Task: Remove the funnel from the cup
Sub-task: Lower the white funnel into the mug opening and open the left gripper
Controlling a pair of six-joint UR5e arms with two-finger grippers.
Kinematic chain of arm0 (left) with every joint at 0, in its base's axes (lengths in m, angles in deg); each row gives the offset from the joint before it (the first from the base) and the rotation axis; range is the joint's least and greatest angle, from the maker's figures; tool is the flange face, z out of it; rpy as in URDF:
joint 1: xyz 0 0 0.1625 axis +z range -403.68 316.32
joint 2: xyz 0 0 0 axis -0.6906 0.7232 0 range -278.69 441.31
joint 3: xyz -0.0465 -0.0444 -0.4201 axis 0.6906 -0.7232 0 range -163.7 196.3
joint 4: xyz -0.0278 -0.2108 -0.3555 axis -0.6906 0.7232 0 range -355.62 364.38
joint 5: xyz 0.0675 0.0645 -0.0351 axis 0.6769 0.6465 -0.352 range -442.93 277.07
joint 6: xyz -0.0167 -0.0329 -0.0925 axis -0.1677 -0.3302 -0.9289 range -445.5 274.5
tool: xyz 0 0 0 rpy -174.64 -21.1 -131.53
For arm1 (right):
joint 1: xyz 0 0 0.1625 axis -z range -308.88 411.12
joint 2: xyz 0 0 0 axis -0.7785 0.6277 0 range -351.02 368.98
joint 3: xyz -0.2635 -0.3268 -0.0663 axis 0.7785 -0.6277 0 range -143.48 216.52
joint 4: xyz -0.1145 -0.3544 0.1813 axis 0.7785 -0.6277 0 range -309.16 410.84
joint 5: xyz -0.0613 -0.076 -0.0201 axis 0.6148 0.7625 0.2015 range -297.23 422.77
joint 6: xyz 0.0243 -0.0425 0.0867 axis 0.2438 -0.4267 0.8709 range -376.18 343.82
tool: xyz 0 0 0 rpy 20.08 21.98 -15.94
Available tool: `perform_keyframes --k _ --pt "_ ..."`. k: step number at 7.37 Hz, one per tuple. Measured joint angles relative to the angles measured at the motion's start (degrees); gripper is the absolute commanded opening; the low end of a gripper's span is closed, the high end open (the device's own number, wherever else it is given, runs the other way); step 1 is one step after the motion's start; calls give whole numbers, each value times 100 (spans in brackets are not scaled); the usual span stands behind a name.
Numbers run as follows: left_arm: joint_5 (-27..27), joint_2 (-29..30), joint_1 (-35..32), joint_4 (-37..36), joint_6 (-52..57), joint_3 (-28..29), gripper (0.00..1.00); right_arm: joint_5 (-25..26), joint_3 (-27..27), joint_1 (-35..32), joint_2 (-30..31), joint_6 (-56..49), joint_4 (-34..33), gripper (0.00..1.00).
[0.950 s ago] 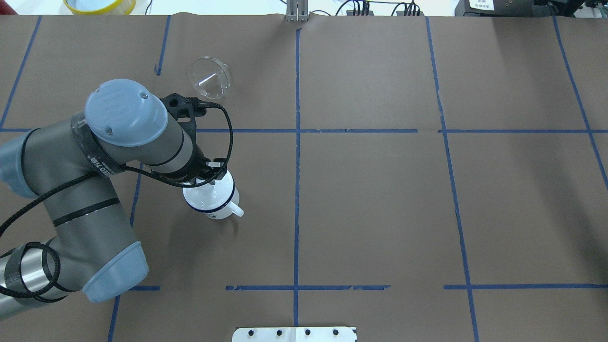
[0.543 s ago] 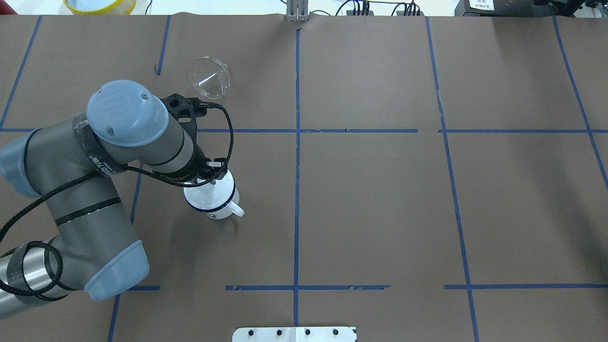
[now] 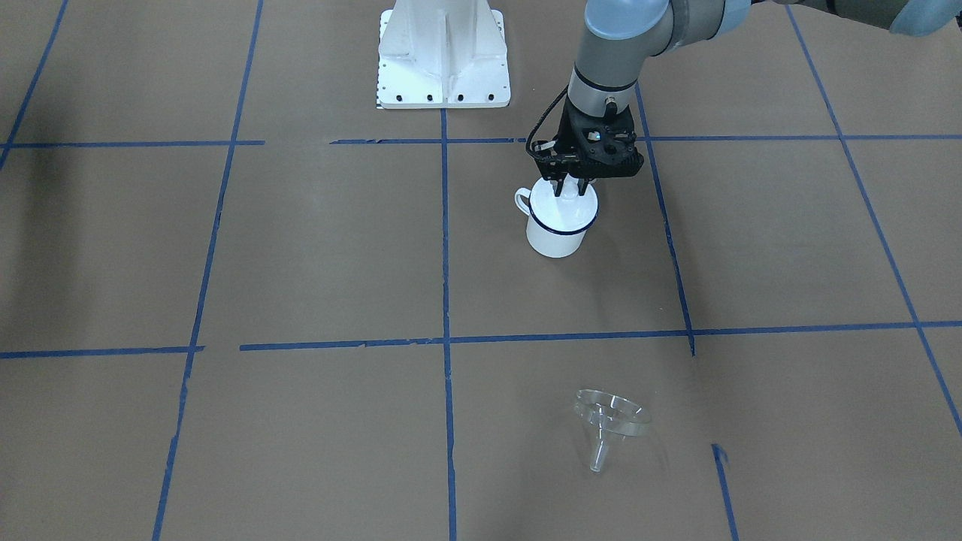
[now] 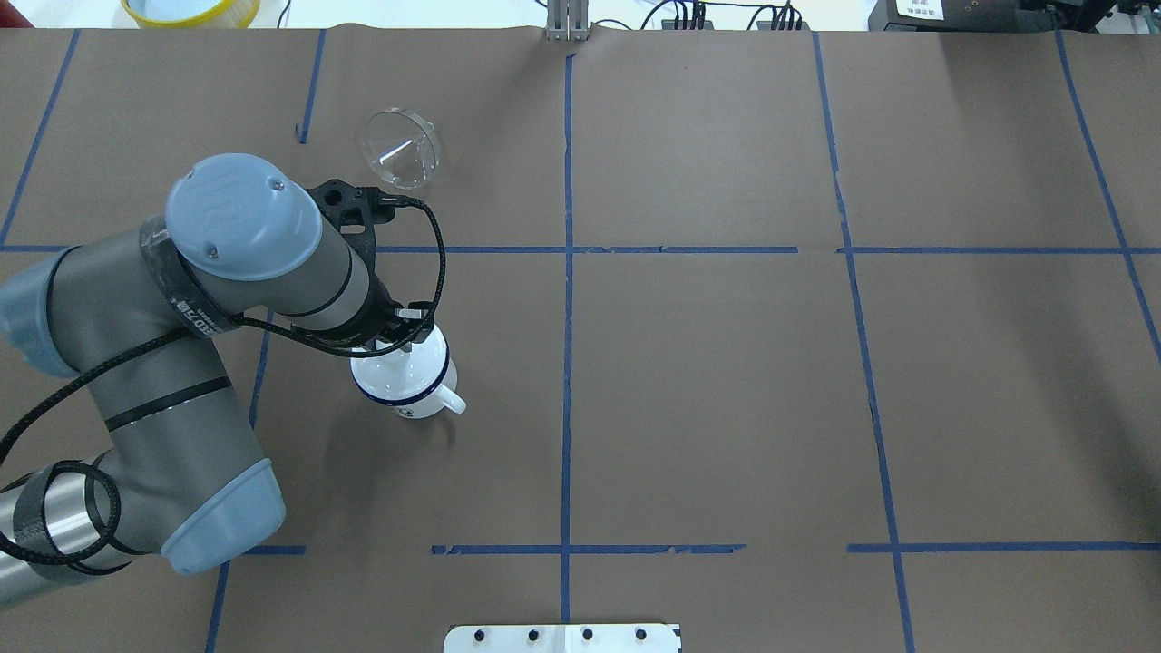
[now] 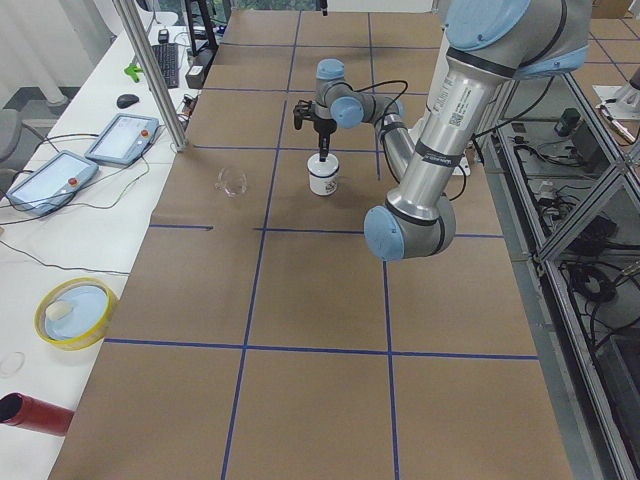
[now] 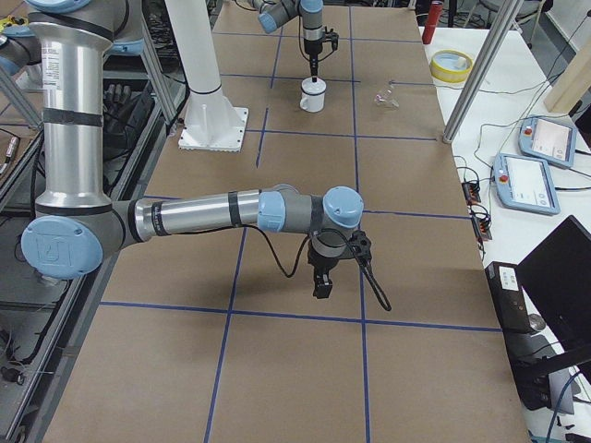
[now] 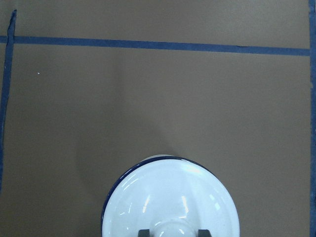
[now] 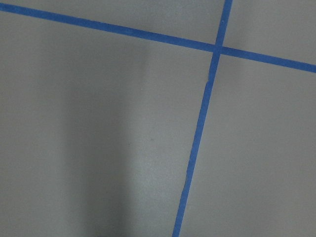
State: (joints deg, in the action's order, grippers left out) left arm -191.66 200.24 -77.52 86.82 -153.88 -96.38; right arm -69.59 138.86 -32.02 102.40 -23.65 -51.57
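The clear funnel point(image 3: 612, 417) lies on its side on the brown table, well apart from the cup; it also shows in the overhead view point(image 4: 402, 148). The white cup point(image 3: 556, 233) with the dark blue rim stands upright point(image 4: 410, 390), handle out to one side. A round white knobbed lid point(image 7: 170, 197) covers it. My left gripper point(image 3: 570, 188) points straight down over the cup. Its two fingers point(image 7: 144, 232) press against either side of the lid's knob. My right gripper point(image 6: 323, 281) hovers low over bare table far from both; I cannot tell whether it is open or shut.
A white base plate point(image 3: 443, 52) stands on the robot's side of the table. A yellow-rimmed dish point(image 4: 190, 9) sits beyond the far left edge. Blue tape lines point(image 4: 567, 249) divide the brown table.
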Motion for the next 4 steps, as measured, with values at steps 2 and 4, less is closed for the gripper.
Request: perform_keyframes --k 2,4 --pt "54 -27 0 0 -6 0 87 0 -3 0 -3 0 0 100" --pt "68 -45 -2 0 -5 -15 100 0 -2 0 -1 0 2 100"
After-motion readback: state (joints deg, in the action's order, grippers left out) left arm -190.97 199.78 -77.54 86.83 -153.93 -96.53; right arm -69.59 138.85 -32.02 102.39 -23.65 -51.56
